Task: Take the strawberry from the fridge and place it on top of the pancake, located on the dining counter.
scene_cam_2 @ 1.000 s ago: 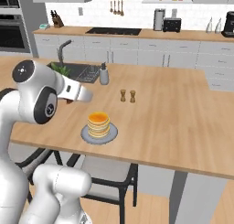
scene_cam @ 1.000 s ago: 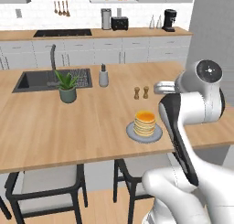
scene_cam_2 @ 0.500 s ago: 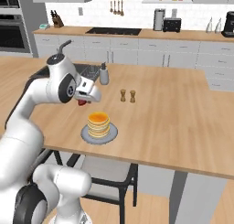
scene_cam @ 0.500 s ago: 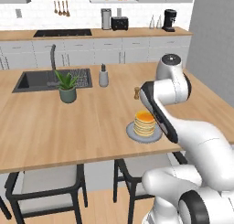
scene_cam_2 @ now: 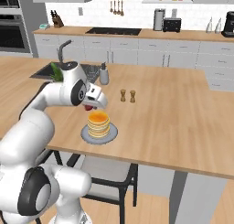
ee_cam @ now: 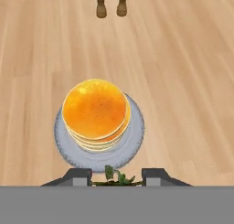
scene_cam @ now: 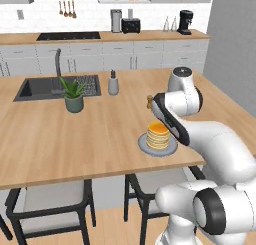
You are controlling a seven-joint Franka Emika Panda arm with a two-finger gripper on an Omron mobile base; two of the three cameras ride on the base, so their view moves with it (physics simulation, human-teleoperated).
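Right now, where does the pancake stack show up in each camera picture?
Left base view: pancake right of centre, beside the arm.
Right base view: left of centre, just below the gripper.
Hand view: centre-left, on its grey plate.
Shared landmark: the two small wooden shakers stand beyond it.

White arm bent forward at the elbow, wrist angled downward, gripper point(scene_cam_2: 88, 107) hung low, jaws well apart
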